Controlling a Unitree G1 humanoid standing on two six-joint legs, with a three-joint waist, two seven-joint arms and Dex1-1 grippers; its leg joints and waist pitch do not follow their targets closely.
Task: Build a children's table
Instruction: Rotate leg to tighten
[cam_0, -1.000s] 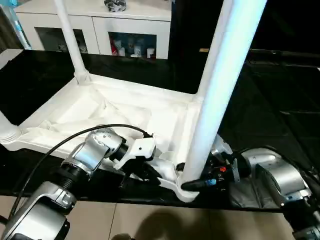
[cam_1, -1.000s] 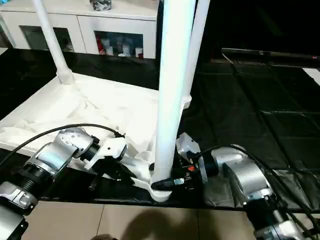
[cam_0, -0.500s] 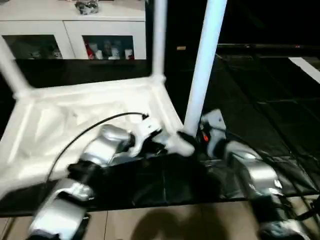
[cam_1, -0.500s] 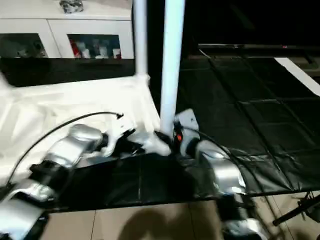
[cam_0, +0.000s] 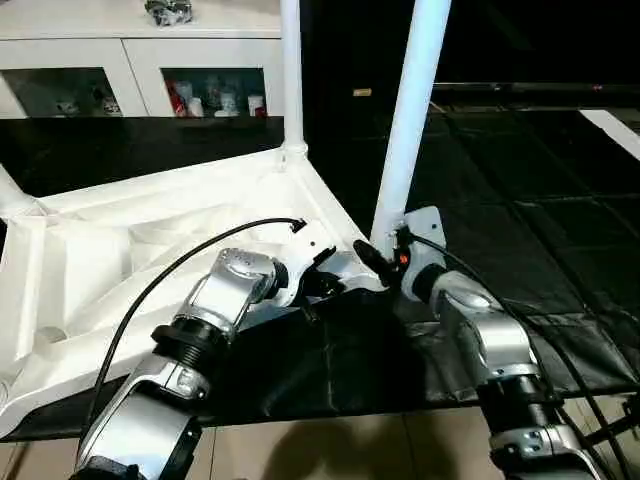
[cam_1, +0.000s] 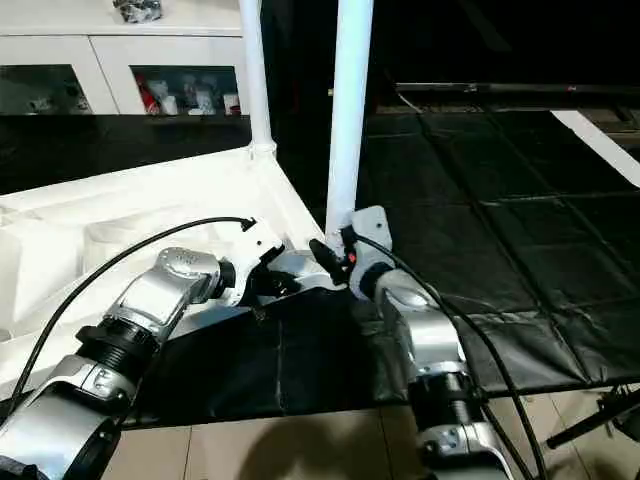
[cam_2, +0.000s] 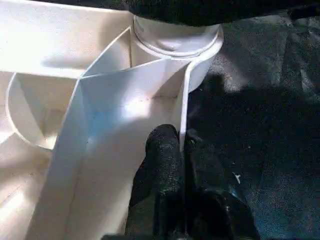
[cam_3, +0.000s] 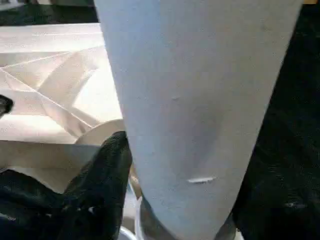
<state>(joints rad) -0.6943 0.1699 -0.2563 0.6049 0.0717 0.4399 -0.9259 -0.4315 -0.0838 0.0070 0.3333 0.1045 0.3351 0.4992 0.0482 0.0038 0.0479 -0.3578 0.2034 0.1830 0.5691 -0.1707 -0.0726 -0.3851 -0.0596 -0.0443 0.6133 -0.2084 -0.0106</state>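
Black mat (cam_0: 520, 230), left hand (cam_2: 182, 150) pinching tabletop (cam_0: 130, 250) rim

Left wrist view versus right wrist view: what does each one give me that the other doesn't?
Left wrist view alone: the left gripper shut on the thin side wall of the tabletop, and the corner socket from above with the leg's foot in it. Right wrist view alone: the near leg up close, one black finger of the right gripper against its side. Both share the ribbed white underside and the black mat.
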